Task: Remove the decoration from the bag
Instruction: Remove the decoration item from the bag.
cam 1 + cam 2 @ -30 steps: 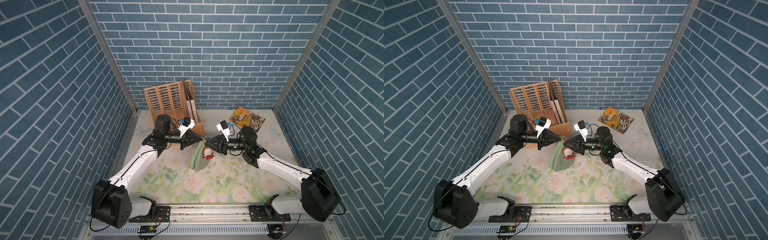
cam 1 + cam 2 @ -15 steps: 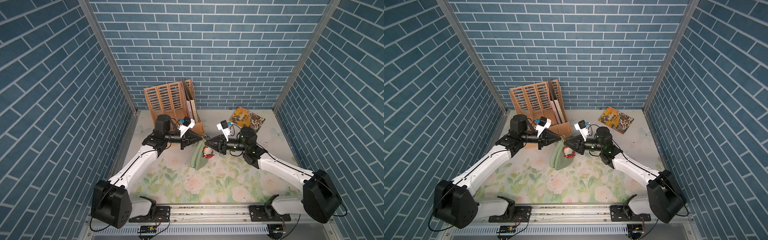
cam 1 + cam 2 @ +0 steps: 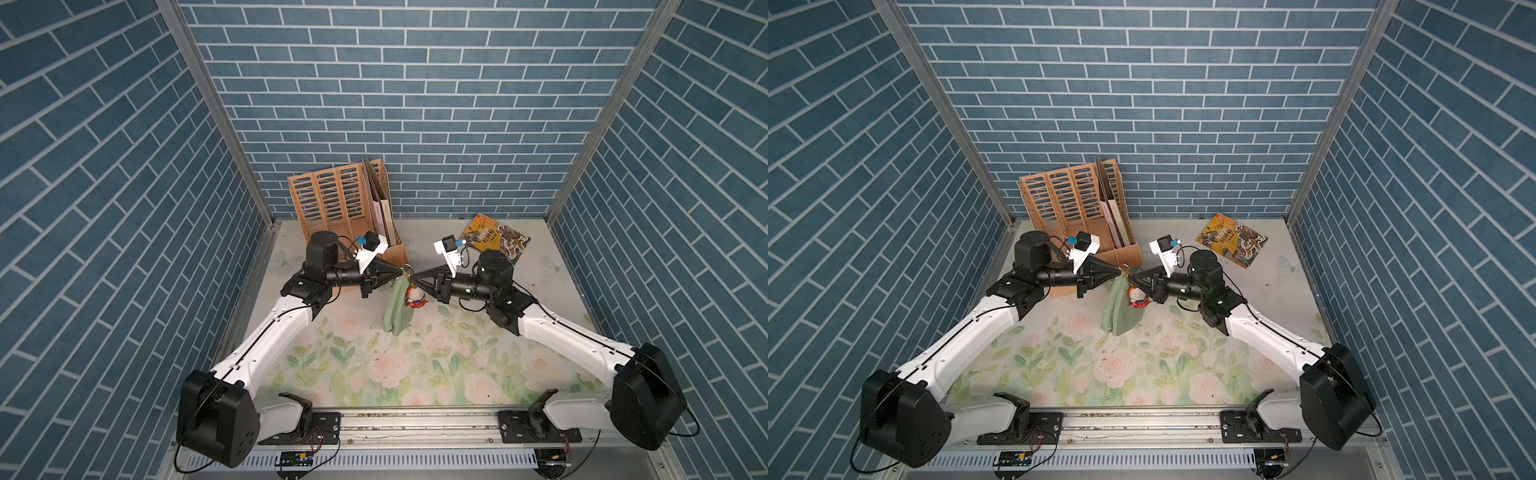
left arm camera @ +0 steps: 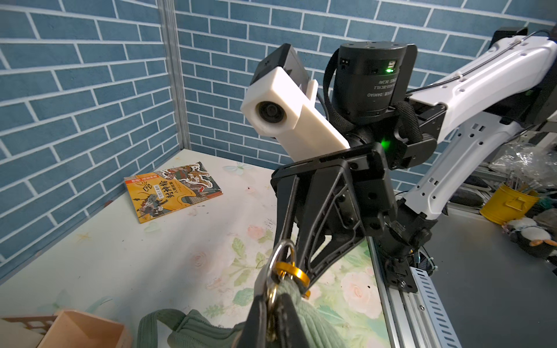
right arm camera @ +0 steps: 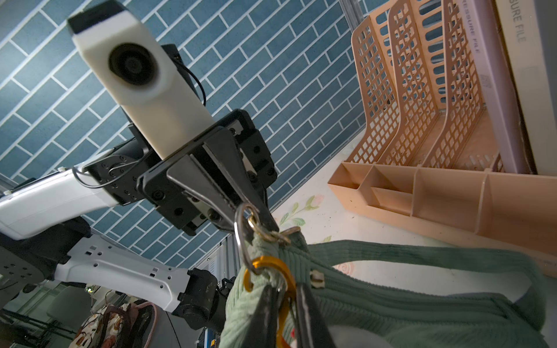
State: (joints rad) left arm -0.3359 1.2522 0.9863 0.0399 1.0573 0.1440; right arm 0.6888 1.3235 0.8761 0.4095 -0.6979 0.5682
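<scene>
Ahead of me a tan file rack (image 3: 332,199) with folders (image 3: 384,208) stands by the back wall, and a yellow booklet (image 3: 496,237) lies flat on my floral table (image 3: 415,365).

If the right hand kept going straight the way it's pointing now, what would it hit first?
Probably the bag, at its top corner by the metal ring, sitting at the tips of the right hand; just beyond, the left hand points straight back. Depth is hard to judge.

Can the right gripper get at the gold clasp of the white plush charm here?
Probably yes: the right gripper straddles the gold clasp while the left gripper holds the sage-green fabric bag up.
</scene>
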